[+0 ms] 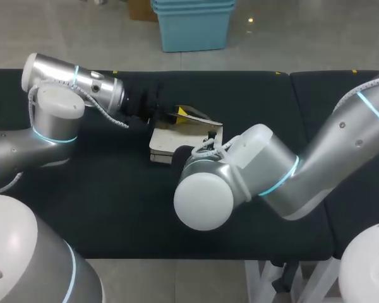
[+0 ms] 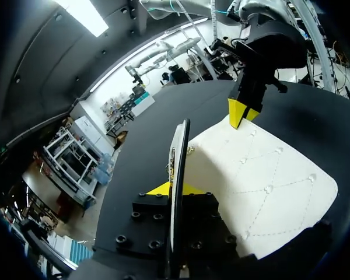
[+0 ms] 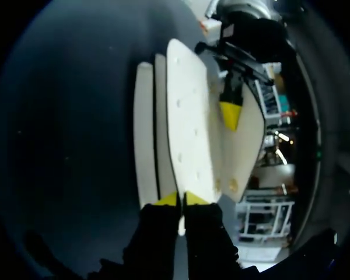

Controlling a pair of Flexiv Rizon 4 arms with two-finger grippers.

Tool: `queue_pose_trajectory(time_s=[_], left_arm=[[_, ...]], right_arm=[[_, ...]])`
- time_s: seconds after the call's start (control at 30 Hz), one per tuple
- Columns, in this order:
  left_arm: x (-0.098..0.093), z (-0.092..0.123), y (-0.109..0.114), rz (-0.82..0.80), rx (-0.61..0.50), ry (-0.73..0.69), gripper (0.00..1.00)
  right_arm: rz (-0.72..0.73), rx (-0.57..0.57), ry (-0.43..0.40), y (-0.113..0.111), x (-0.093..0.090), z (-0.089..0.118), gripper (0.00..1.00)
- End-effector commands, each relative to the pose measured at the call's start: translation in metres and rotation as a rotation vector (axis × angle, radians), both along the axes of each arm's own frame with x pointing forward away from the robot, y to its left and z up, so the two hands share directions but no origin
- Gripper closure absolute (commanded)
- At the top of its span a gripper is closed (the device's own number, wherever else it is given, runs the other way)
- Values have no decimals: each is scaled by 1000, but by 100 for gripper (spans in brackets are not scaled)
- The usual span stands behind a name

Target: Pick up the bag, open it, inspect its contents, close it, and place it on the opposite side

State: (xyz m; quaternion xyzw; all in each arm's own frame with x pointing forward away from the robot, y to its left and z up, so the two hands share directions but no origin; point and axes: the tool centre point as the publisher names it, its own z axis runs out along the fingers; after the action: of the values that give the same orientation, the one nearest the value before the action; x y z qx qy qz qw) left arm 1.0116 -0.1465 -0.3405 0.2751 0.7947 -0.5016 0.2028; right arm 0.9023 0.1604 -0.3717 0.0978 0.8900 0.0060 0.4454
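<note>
Two of the five steps at most look in hand. The cream bag sits near the middle of the desk, toward its far edge, and appears partly opened. The left gripper has its fingers pinched on a thin raised flap. The right gripper has its fingers clamped on the edge of a cream panel. Inspecting, closing and placing the bag on the desk's opposite side appear not yet done.
</note>
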Motion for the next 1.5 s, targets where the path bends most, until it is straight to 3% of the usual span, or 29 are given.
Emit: queue_pose_trajectory(time_s=[0.03, 0.23, 0.3, 0.37, 0.4, 0.43, 0.53, 0.6, 0.67, 0.8, 0.93, 1.07, 1.5], left_arm=[[-9, -8, 0, 0, -6, -30, 100], [-11, -8, 2, 8, -6, -51, 100], [-11, -4, 4, 17, -7, -43, 56], [-10, 1, 5, 38, -6, -21, 32], [-9, 5, 6, 53, -6, -11, 10], [-9, 9, 7, 58, -2, 0, 0], [-8, 17, 8, 87, 18, 47, 0], [-9, 23, 9, 89, 28, 69, 20], [-9, 27, 8, 118, 54, 69, 48], [-7, 29, 7, 140, 102, 64, 55], [-3, 25, 9, 162, 119, 69, 68], [-3, 22, 13, 167, 116, 78, 100], [-33, -6, 19, 126, 107, 11, 100]], right_arm=[[1, 2, -5, -1, 0, -2, 100], [1, 2, -5, -1, 0, -2, 100], [1, 2, -5, -1, 0, -2, 100], [1, 2, -5, -1, 0, -2, 100], [1, 2, -5, -1, 0, -2, 100], [1, 2, -5, -1, 0, -2, 100], [1, 2, -5, -1, 0, -2, 100], [1, 2, -5, -1, 0, -2, 100], [1, 2, -5, -1, 0, -2, 100], [1, 2, -5, -1, 0, -2, 100], [1, 2, -5, -1, 0, -2, 100], [1, 2, -5, -1, 0, -2, 100], [1, 2, -5, -1, 0, -2, 100]])
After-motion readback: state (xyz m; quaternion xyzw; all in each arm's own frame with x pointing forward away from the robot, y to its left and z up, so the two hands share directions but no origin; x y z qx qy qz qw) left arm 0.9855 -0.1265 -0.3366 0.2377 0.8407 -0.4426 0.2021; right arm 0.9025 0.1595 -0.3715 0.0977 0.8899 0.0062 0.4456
